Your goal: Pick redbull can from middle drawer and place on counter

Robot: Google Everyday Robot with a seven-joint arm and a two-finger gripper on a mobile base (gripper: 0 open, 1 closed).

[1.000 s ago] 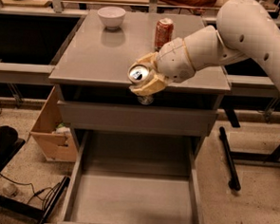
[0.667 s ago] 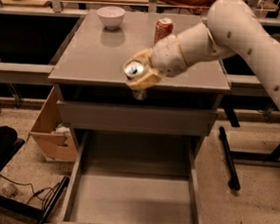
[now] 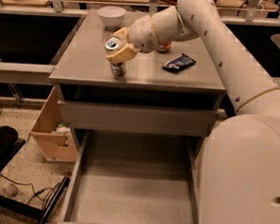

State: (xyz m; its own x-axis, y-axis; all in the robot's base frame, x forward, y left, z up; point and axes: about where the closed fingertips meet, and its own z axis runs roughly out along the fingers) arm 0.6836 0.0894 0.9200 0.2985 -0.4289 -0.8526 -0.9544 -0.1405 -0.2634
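My gripper [image 3: 121, 50] is shut on the redbull can [image 3: 117, 67], a slim silver can with its silver top tilted toward the camera. It holds the can over the left middle of the counter [image 3: 81, 63], the can's lower end at or just above the surface. The middle drawer [image 3: 135, 194] is pulled open below, its flat grey floor bare. My arm reaches in from the right across the counter.
A white bowl [image 3: 111, 15] stands at the counter's back left. A dark snack packet [image 3: 178, 62] lies right of centre. An orange-red can [image 3: 164, 48] is mostly hidden behind my arm. A cardboard box [image 3: 53, 127] and cables [image 3: 35, 193] are on the floor at left.
My gripper has carried the can from in front of the counter's front edge back, so it is now over the counter top.
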